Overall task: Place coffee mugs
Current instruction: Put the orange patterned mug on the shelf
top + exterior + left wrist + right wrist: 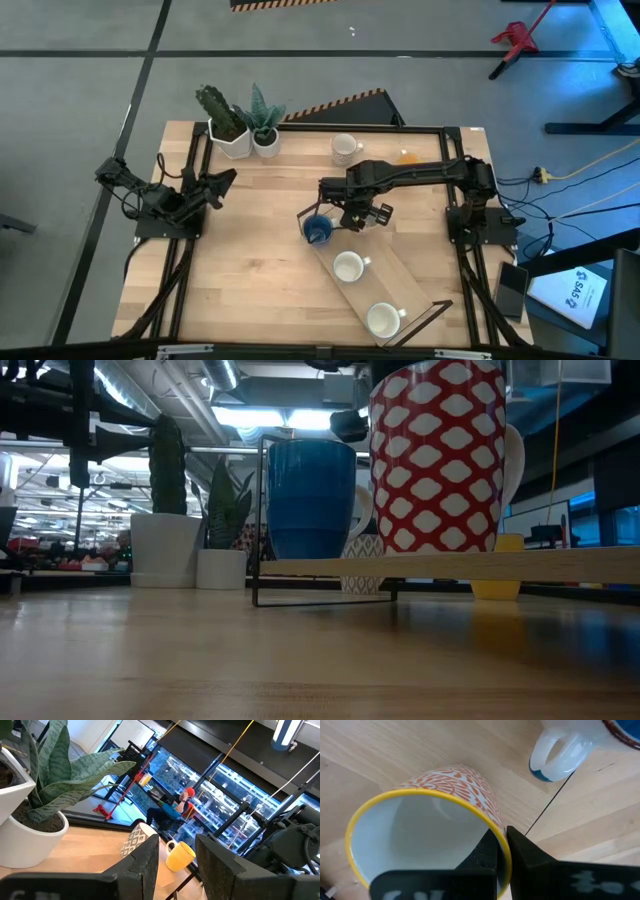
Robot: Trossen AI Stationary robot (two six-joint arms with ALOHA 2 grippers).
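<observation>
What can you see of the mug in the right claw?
The mug looks ceramic: orange leaf pattern on pale outside, yellow rim, plain white inside, empty. No handle shows. The right claw is shut on its rim, one finger inside and one outside, holding it tilted over the wooden table, near the blue mug at the tray's end. It hangs clear of the table.

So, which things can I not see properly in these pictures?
- High view: the right arm covers the orange-patterned mug that the right gripper pinches by its rim.
- Right wrist view: the picture's edge cuts off the blue mug; little more than its handle shows.
- Low view: the red-and-white mug is cut off at the top edge.
- Low view: the wooden board hides much of the yellow mug.
</observation>
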